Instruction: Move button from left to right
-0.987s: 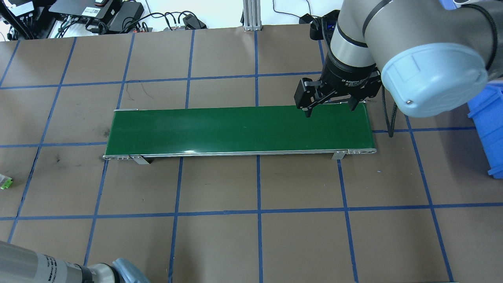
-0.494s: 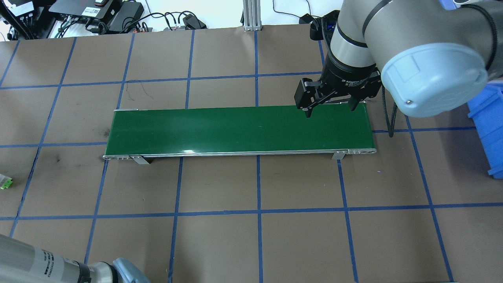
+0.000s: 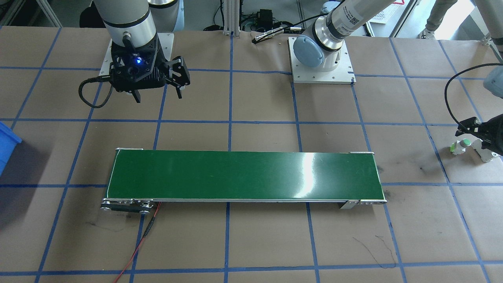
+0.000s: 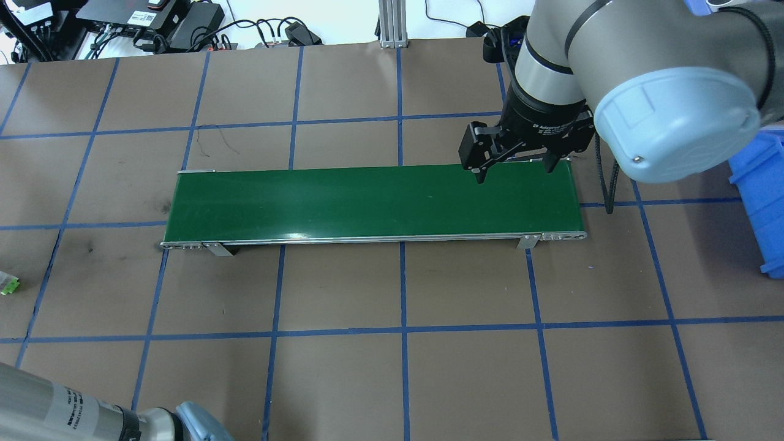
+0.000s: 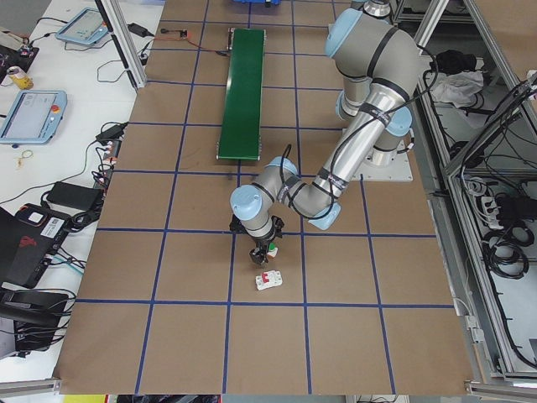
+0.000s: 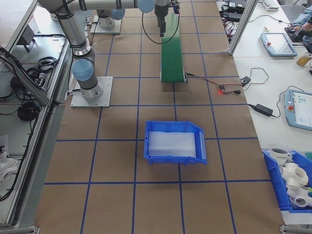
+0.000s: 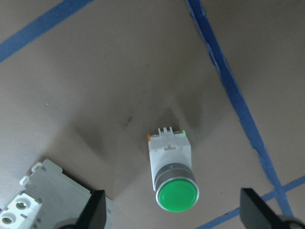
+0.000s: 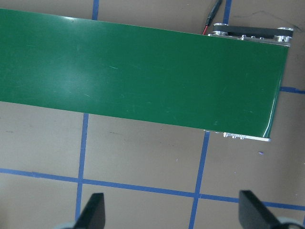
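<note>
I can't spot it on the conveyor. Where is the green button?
The green button stands on the brown paper off the conveyor's left end, under the open left gripper, beside a light-grey block.

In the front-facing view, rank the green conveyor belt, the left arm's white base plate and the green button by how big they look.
1. Green conveyor belt, largest by far.
2. White base plate.
3. Green button, tiny, at the view's right edge.

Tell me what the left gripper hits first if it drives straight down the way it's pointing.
Most likely the button: it stands upright on the table between the left gripper's open fingers. How far above it the gripper is remains unclear.
</note>
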### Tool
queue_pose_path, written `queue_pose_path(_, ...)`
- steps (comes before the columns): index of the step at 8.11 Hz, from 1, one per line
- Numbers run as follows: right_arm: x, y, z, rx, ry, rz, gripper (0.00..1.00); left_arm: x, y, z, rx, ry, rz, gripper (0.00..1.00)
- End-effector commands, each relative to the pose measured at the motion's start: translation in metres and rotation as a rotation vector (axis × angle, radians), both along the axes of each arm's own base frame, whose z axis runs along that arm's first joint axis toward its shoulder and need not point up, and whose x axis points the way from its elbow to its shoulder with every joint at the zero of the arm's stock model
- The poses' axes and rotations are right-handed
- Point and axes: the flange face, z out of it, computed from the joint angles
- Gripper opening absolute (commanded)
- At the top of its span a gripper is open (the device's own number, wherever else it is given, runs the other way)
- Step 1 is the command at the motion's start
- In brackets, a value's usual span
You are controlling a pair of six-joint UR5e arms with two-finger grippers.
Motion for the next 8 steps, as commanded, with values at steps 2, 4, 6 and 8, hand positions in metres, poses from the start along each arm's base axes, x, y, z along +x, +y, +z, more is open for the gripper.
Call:
queue_pose_path(2,0.0000,0.0001,-0.0001,0.001,0.000,0.001,1.00,0.0017,-0.0017,-0.0216,0.013,0.022,0.004,1.00)
queue_pose_path(4,-0.0004,0.0012,-0.0006,0.005,0.002,0.002,1.00,0.0002,-0.0051,-0.0255,-0.018,0.034,0.045,0.88)
queue_pose_path(6,0.0007,0.0023,-0.0012,0.006,-0.002,-0.001,1.00,0.0008,-0.0060,-0.0260,-0.013,0.031,0.042,0.65)
queue_pose_path(8,-0.0004,0.0016,-0.0021,0.008,0.003,0.001,1.00,0.0004,-0.0065,-0.0271,-0.017,0.038,0.033,0.00)
